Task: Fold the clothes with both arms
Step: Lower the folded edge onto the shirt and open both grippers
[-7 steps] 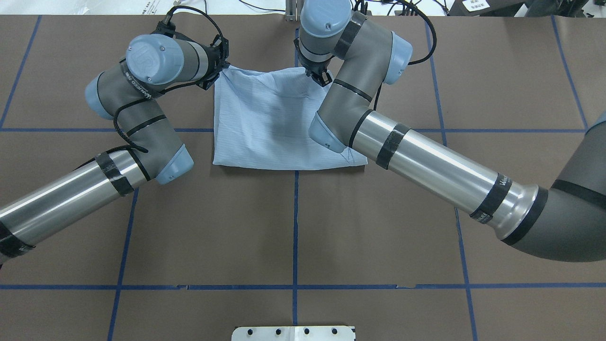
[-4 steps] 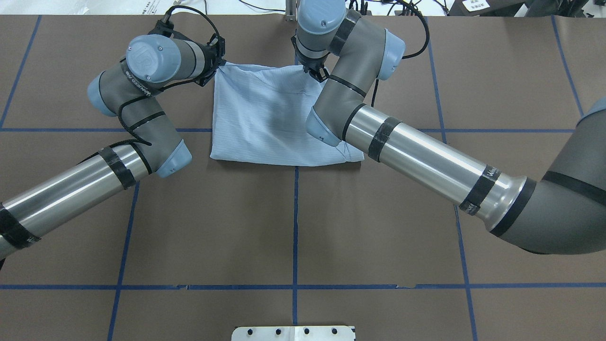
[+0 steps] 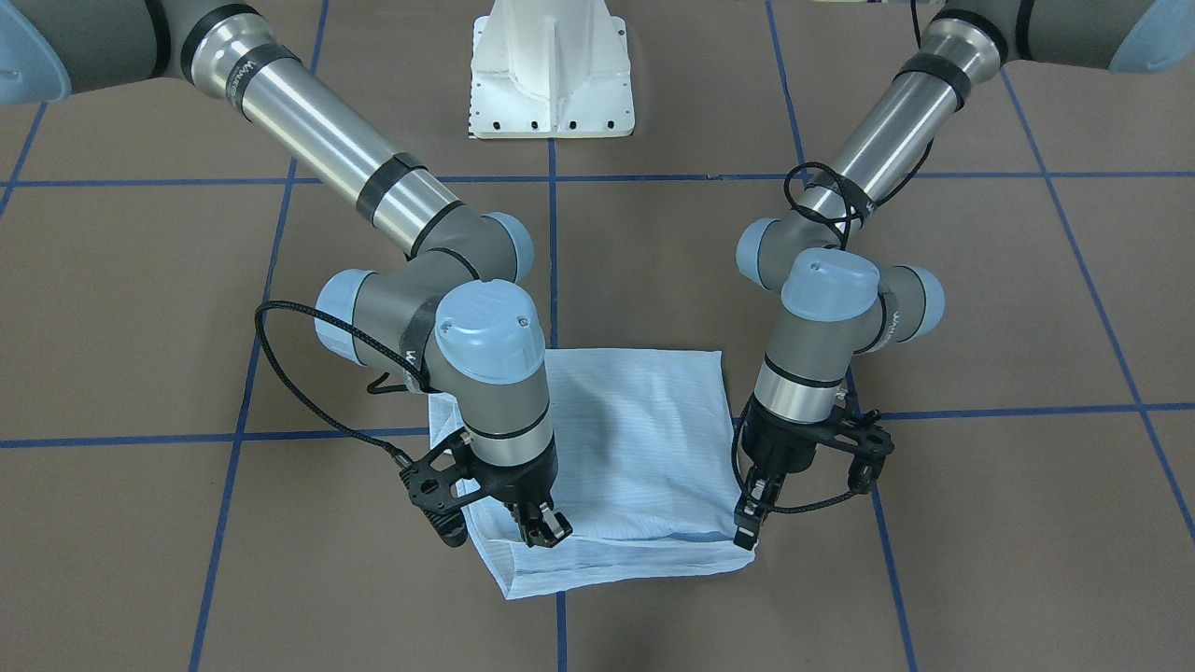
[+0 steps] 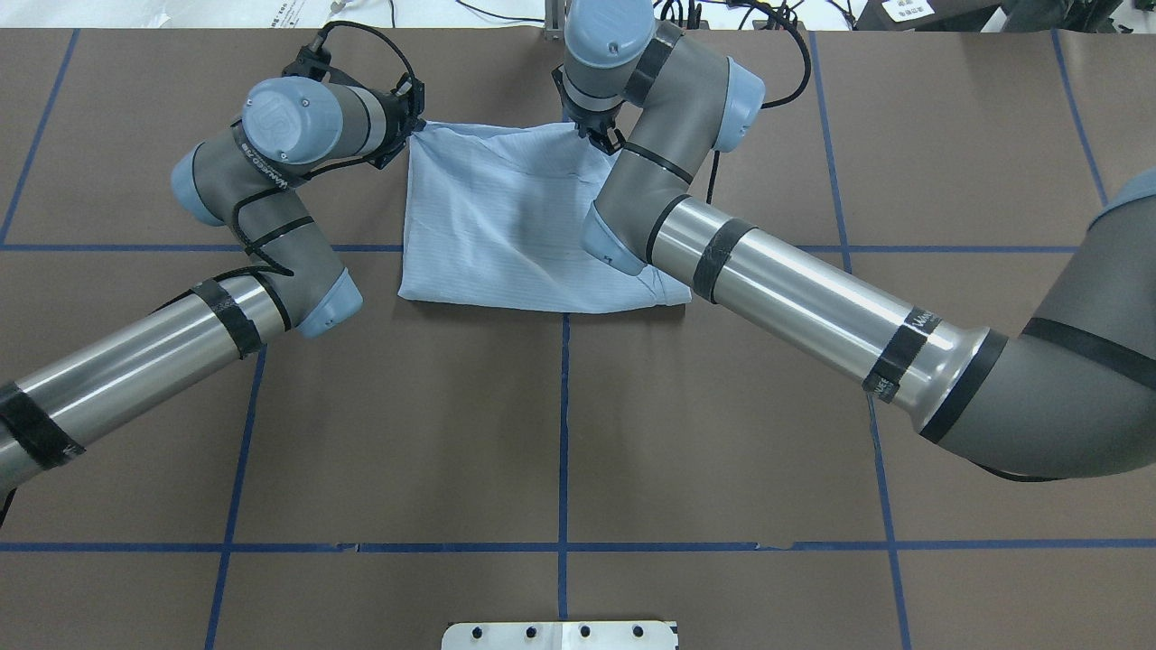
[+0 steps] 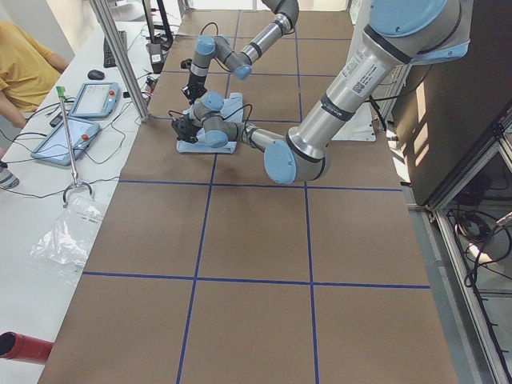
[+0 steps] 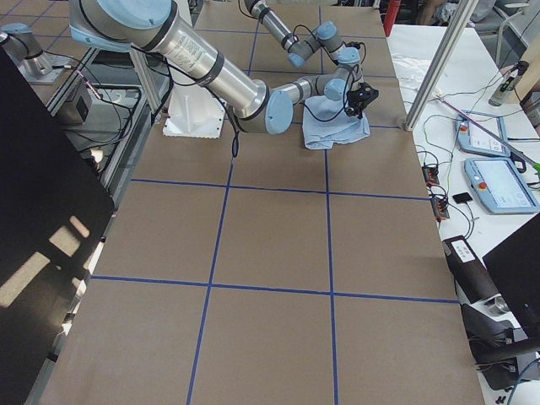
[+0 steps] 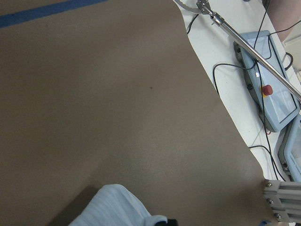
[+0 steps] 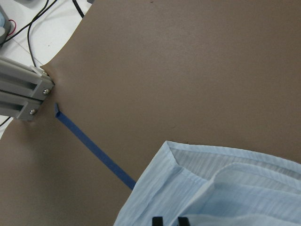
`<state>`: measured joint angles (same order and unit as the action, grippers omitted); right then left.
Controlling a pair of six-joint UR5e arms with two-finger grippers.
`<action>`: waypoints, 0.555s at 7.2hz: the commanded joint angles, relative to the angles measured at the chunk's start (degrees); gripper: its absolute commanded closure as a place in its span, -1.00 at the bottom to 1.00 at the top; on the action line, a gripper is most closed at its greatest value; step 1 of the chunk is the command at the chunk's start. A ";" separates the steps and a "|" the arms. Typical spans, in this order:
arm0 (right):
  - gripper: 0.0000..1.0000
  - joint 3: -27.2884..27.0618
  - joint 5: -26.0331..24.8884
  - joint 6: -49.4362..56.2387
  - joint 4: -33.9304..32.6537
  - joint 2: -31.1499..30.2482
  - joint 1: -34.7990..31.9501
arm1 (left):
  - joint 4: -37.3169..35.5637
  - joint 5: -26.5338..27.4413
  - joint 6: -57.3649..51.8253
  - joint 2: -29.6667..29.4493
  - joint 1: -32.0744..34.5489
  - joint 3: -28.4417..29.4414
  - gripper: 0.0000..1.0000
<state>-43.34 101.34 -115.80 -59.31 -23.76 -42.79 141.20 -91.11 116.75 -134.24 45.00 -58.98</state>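
The pale-blue striped shirt (image 4: 506,226) lies folded into a rough rectangle on the brown table, near its far edge. My left gripper (image 4: 411,135) is shut on the shirt's far left corner. It also shows in the front-facing view (image 3: 750,523), low at the cloth's edge. My right gripper (image 4: 598,137) is just opening at the far right corner of the top layer, and the front-facing view (image 3: 544,532) shows it at the cloth. The right wrist view shows a hemmed shirt edge (image 8: 197,174) just above the fingertips (image 8: 157,221). The collar, buttons and label are hidden.
The white pedestal base (image 3: 551,65) stands at the robot's side of the table. An aluminium post (image 4: 551,23) stands at the far edge, just beyond the grippers. Control tablets (image 7: 277,94) and cables lie on the white bench past that edge. Blue tape lines (image 4: 564,433) cross the table.
Both grippers have moved away from the robot toward the table's far edge, holding the shirt's corners. The whole shirt has slid a little that way with them.
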 commanded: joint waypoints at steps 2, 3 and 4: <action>-1.00 1.33 2.70 3.44 0.60 1.79 -2.11 | 0.82 -0.12 -3.10 0.12 0.96 0.27 0.24; -1.00 1.24 3.16 5.13 0.60 1.61 -2.91 | 0.83 -0.12 -3.37 0.21 1.84 0.27 0.24; -1.00 0.63 4.38 6.97 0.42 0.48 -4.05 | 0.91 -0.20 -6.76 0.38 3.24 0.27 0.24</action>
<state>-42.24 104.38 -111.07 -58.77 -22.44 -45.54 142.01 -91.24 112.68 -134.03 46.84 -58.71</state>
